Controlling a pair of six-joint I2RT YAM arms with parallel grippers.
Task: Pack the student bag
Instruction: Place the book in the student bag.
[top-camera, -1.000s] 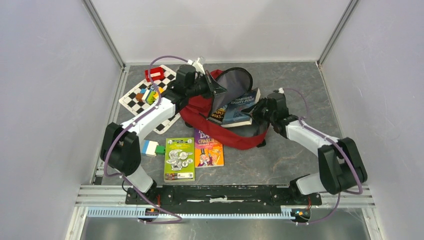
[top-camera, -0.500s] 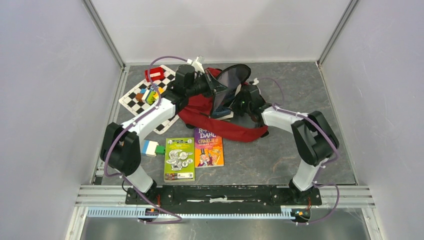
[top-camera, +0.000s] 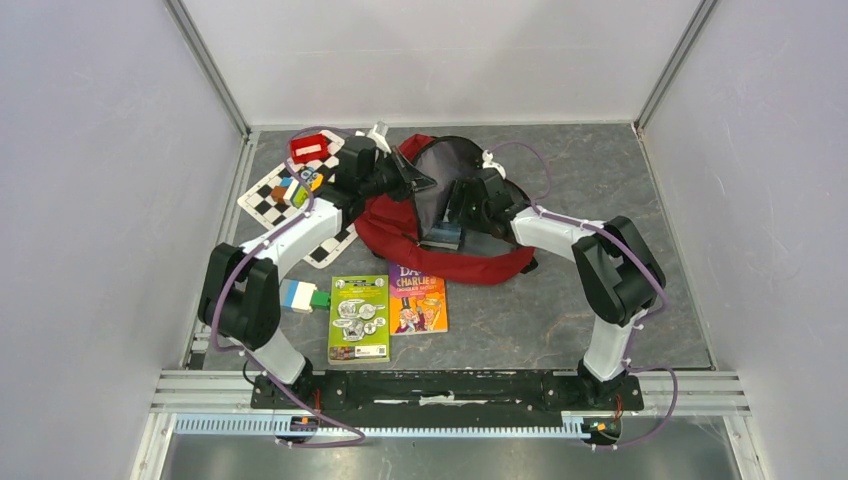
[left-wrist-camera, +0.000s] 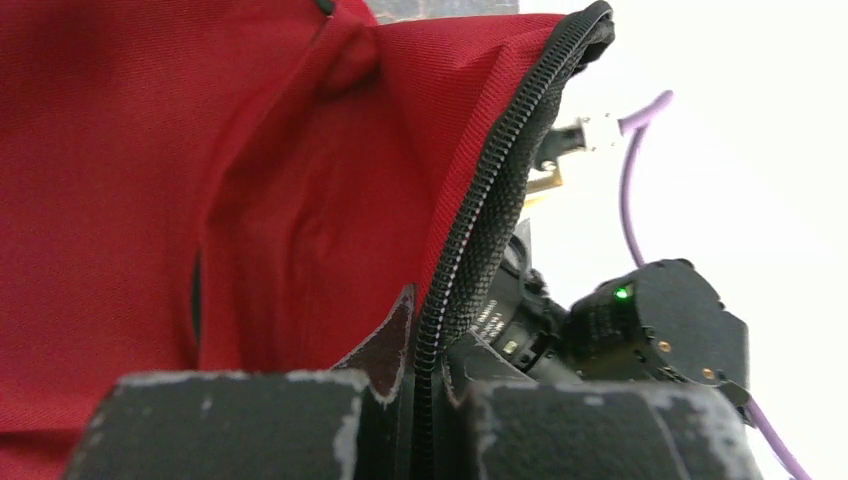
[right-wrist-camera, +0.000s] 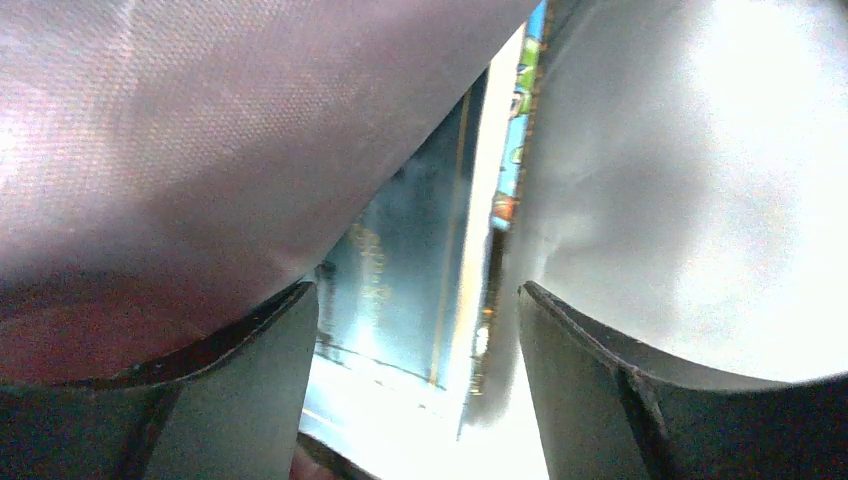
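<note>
- Left pincer (top-camera: 408, 173): clenched on the open rim of the student bag (top-camera: 455, 262). On the left wrist view, the black zipper (left-wrist-camera: 480, 230) runs down into the slit between the two fingers (left-wrist-camera: 240, 425), with red fabric beside it.
- The student bag lies on the desk (top-camera: 600, 200) between the two arms. Its mouth is held open and the grey lining (top-camera: 432, 195) shows just past the left pincer.
- Right pincer (top-camera: 463, 207): reaching into the bag's mouth, released, with its fingers spread wide. From above I cannot see the tips, as the wrist and the bag rim cover them.
- The right wrist view is blurred and partly washed out. Lining fills both sides. In the gap of the right pincer (right-wrist-camera: 415, 370) a blue book (right-wrist-camera: 400, 280) lies with its cover facing the camera. I cannot read its cover, nor tell how far ahead of the fingers it sits.
- From above, one corner of the blue book shows in the bag's mouth, just on the base side of the right pincer. The rest is under fabric.
- Well back from both pincers, toward the bases, a green book (top-camera: 359, 317) lies flat. Touching its side is an orange-covered book (top-camera: 418, 305) with its top edge tucked under the bag.
- On the outer side of the left pincer is a chequered board (top-camera: 265, 200), partly covered by the left arm. It carries a few small coloured blocks (top-camera: 296, 188) that are too small to sort, and a small red box (top-camera: 308, 150) at its far corner.
- A blue, white and green block cluster (top-camera: 302, 296) sits by the left arm's elbow, just beside the green book.
</note>
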